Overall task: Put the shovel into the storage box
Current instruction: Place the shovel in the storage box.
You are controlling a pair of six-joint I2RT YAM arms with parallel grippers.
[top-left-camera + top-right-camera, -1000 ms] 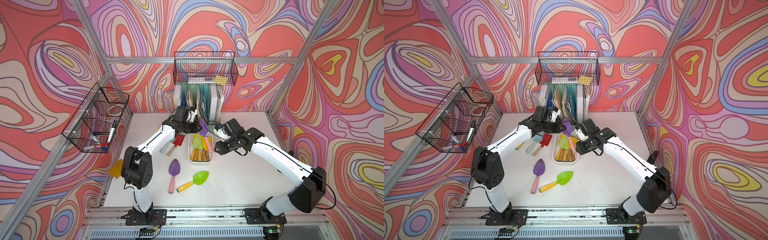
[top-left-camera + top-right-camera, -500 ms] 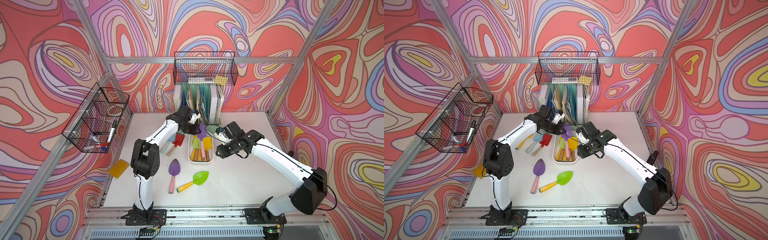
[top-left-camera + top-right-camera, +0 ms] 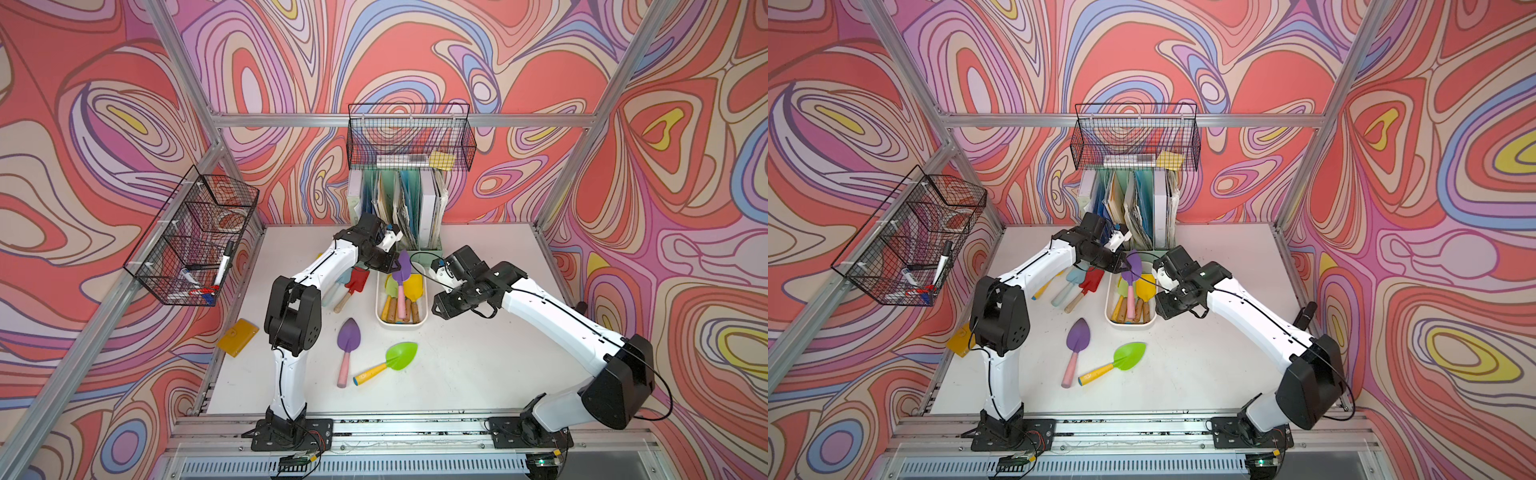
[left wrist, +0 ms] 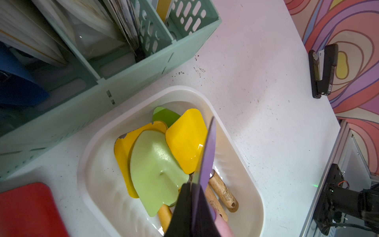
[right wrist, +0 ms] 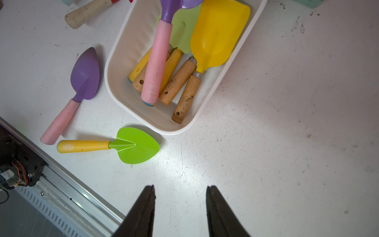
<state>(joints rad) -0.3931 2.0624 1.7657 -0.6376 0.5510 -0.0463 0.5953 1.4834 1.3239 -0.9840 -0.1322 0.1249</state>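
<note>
1. At the front of the worktop (image 3: 478,365), a green shovel (image 3: 400,356) and a loose purple shovel (image 3: 348,338) lie side by side. Both are in the same places as a second ago.
2. The right gripper (image 5: 180,187) hangs over bare worktop just beside the near right corner of the storage box (image 3: 379,309). Its jaws stand partly apart and hold nothing. It has drawn back a little toward the front since a second ago.
3. The storage box has not shifted. It holds yellow and pale green shovels, their wooden and yellow handles pointing toward the front.
4. The held shovel (image 3: 401,272), purple-bladed with a pink handle, is lower than a second ago. Then its blade hung higher, above the far end of the box. Now the pink handle slants down into the box over the other handles, with the blade raised at the far end.
5. The left gripper (image 4: 192,191) has its jaws closed tight on the edge of that purple blade. The left arm's elbow stands more upright than it did a second ago.
6. A red shovel (image 3: 357,279) lies on the worktop to the left of the box, unmoved. The mint file holder (image 4: 143,67) stands just behind the box.
</note>
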